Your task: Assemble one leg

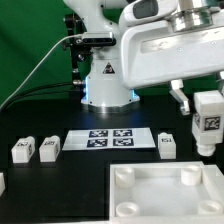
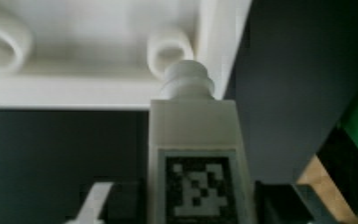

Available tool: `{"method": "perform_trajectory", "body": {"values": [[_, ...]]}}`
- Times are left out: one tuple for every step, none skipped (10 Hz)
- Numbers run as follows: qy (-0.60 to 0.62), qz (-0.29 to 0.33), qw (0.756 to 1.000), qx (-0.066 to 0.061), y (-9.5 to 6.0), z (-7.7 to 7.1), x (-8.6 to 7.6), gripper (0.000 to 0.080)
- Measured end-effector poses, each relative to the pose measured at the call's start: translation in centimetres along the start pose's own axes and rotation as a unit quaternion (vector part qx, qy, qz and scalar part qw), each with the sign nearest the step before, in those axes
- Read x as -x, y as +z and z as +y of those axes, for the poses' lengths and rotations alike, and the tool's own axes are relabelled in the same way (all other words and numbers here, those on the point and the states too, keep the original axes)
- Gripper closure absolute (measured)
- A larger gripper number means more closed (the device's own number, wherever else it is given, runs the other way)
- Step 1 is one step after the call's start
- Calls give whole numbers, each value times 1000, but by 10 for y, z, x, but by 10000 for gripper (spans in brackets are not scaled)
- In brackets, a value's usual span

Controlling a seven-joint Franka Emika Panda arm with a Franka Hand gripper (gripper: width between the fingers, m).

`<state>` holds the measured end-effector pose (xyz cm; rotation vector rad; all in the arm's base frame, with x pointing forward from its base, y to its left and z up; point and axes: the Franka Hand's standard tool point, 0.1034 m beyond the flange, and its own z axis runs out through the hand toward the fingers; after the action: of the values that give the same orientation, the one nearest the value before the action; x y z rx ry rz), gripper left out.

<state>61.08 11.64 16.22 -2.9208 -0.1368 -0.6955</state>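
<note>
Marker board (image 1: 110, 139) mid-table, two legs (image 1: 48, 148) at exterior view's left, panel (image 1: 160, 195) in front, raised leg (image 1: 207, 122) over panel's corner

The exterior view sits before and slightly above the white panel (image 1: 150, 205), facing across it to the arm's base (image 1: 105, 85) — a middling distance. The wrist view looks close along the leg (image 2: 197, 150) onto that panel's socketed edge — both views share these two.
</note>
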Motion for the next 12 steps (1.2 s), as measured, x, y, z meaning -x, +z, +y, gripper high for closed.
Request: {"method": "perform_trajectory", "body": {"values": [[2, 56, 998, 2, 0, 2, 3, 509], [4, 68, 998, 3, 3, 4, 10, 509], [3, 59, 998, 3, 4, 3, 10, 509], [3, 59, 998, 3, 4, 4, 9, 509], [3, 57, 998, 3, 6, 4, 11, 509], [3, 49, 999, 2, 18, -2, 18, 509], [4, 43, 999, 3, 25, -4, 14, 509], [6, 46, 999, 3, 29, -2, 7, 509], [6, 42, 999, 4, 39, 1, 5, 509], [7, 38, 999, 3, 47, 2, 6, 509], [7, 36, 999, 2, 55, 1, 12, 509], [8, 32, 999, 3, 60, 3, 16, 509]]}}
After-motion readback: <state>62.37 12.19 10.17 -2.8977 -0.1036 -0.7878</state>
